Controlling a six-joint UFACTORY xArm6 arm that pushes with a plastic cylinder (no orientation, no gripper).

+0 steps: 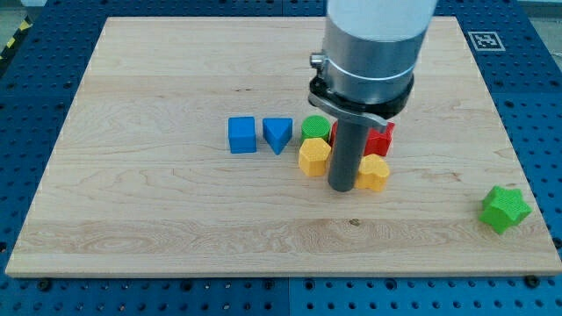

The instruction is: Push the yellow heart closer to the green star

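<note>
While the green star [505, 208] is sitting well apart at the desk's [140, 219] right edge, my tip [342, 188] is touching the yellow heart's [375, 174] left side; no gripper is showing.

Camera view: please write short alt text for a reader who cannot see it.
My tip rests on a wooden board between a yellow hexagon and the yellow heart, in a cluster with a green cylinder and red block. A blue cube and blue triangle sit at the view's left; the green star lies far right.
</note>
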